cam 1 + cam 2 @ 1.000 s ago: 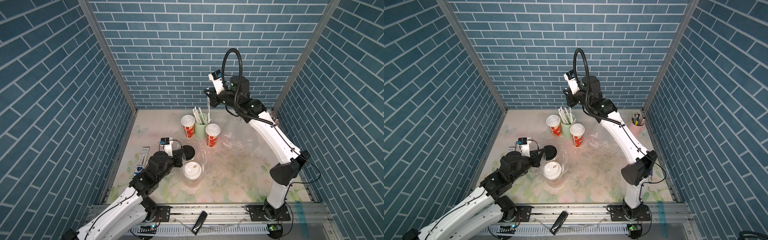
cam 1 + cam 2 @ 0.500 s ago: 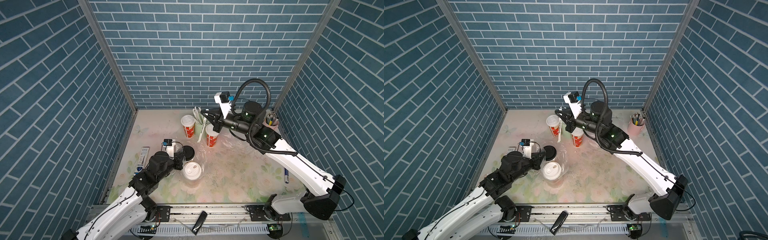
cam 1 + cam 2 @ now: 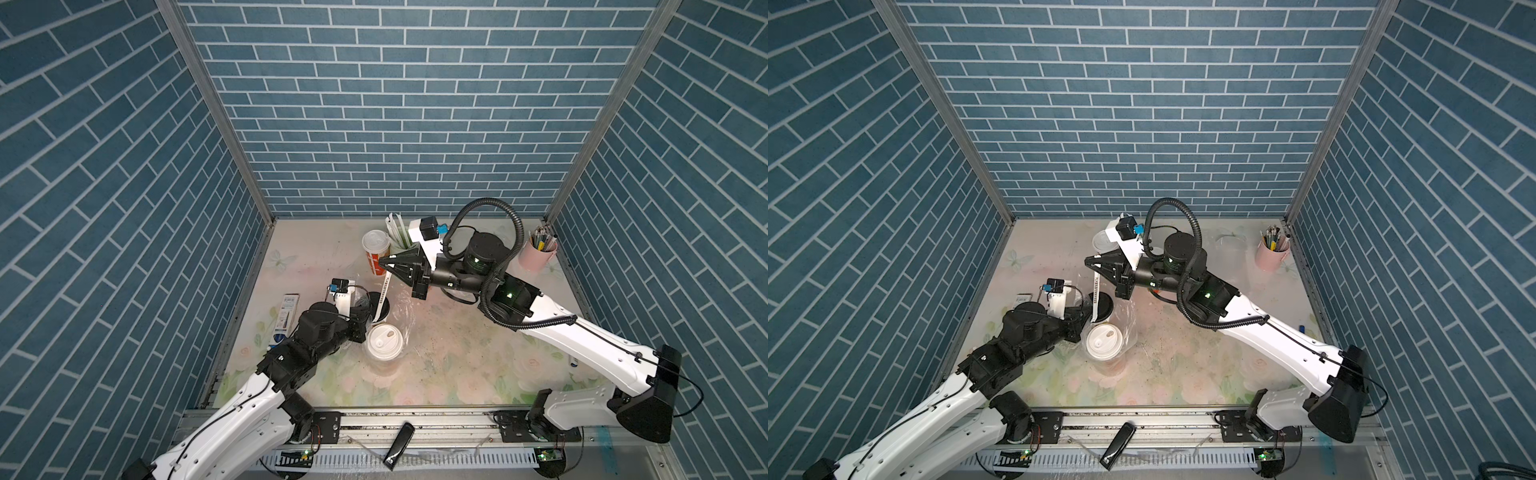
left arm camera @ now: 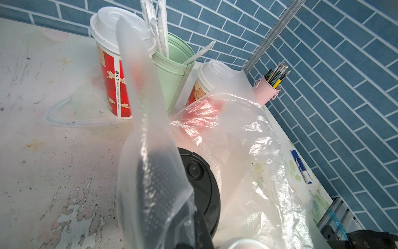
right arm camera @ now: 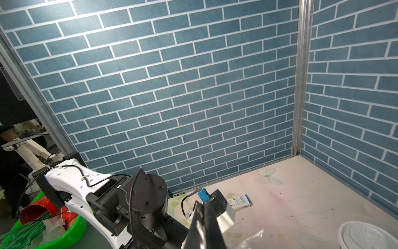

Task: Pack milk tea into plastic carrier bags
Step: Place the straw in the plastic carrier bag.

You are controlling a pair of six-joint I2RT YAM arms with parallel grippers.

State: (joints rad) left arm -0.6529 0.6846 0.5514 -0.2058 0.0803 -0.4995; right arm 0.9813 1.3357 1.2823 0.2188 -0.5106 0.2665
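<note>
Peeking into a blue-brick booth [image 3: 395, 124], scuffed floral bench [image 3: 457, 365] underneath. Seeing the left end effector [image 3: 361, 311] clenched on one loop handle of the bag [image 4: 247, 151], front left, propping the mouth up. Spotting the black-lid cup [image 4: 198, 179] standing inside it, with the white-lid cup [image 3: 384, 341] right beside, apparently inside the film too. Finding the red cup [image 3: 376, 249] at the back against the green tub [image 4: 174, 86], and the fourth cup [image 4: 212, 77] on the tub's other side, hidden under the right arm in both top views. Noticing the right end effector [image 3: 384, 265] pinched shut on the top of a wrapped straw [image 3: 381, 297], dangling it down toward the black-lid cup.

Just guessing on handling: treating the bag as floppy, slick and near weightless, so only worth grabbing by the handles, never the sagging wall. Expecting the cups to be tall and top-heavy if full, with paper sides denting under a hard squeeze; so gripping mid-body below the lid, not by the lid, risking popping it off. Figuring the straw for light and bendy, so pinching near an end and going gently.
</note>
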